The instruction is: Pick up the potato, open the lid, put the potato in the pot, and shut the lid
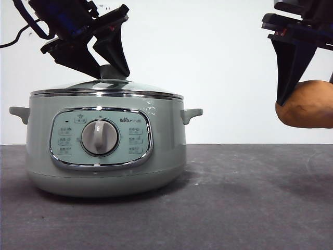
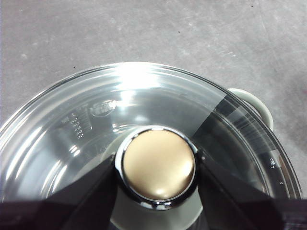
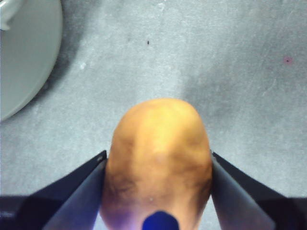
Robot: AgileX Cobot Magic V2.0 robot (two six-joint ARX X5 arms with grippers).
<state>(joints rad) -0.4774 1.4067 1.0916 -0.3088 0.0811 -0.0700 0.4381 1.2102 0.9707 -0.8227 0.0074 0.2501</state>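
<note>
The pale sage-green pot [image 1: 161,151] stands on the dark table at the left, and its glass lid [image 1: 78,87] sits closed on it. My left gripper [image 1: 112,73] comes down from the upper left, its jaws shut on either side of the lid's knob [image 2: 158,164]. The lid [image 2: 72,120] fills the left wrist view. My right gripper [image 1: 306,101] at the far right is shut on the orange-brown potato [image 1: 308,108] and holds it in the air above the table, to the right of the pot. The potato [image 3: 158,153] shows between the jaws in the right wrist view.
The pot's side handles [image 1: 191,114] stick out at both sides; one shows in the left wrist view [image 2: 254,101]. The pot's wall [image 3: 24,52] shows at the edge of the right wrist view. A grey dial [image 1: 100,137] sits in the control panel. A white wall stands behind.
</note>
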